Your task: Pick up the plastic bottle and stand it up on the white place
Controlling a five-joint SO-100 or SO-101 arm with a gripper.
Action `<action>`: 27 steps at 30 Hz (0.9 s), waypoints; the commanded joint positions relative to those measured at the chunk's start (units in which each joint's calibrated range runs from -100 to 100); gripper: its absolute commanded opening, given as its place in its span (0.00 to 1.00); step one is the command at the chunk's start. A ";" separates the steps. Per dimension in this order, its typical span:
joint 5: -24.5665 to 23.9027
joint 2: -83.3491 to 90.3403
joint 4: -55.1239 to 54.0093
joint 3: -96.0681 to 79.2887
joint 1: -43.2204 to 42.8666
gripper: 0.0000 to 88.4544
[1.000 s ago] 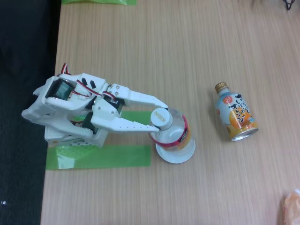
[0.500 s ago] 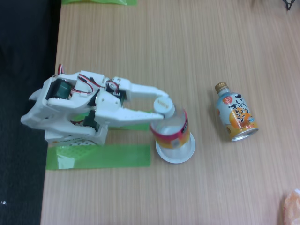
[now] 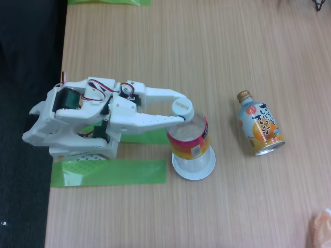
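The plastic bottle (image 3: 189, 139) rests with its base on the white place (image 3: 194, 168), a small round plate, in the fixed view. It is close to upright, with its white cap (image 3: 182, 109) leaning a little up and left of the plate. The pink, red and yellow label band faces the camera. My gripper (image 3: 182, 109) reaches in from the left, one white finger on each side of the cap, and is shut on the bottle's top.
An orange and pale blue bottle-can (image 3: 260, 126) with a gold cap lies on its side to the right. Green tape strips (image 3: 108, 173) lie by the arm's base (image 3: 77, 124). The wooden table's left edge (image 3: 61, 62) borders a black area.
The bottle has swung from leaning towards the arm to nearly upright on the plate. Its cap moved up and right, more label shows, and the gripper followed.
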State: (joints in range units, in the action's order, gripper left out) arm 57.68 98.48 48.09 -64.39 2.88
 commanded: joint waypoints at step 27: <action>0.13 0.26 -1.14 -2.02 -4.06 0.04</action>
State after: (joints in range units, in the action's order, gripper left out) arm 57.73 98.74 48.09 -66.56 -1.01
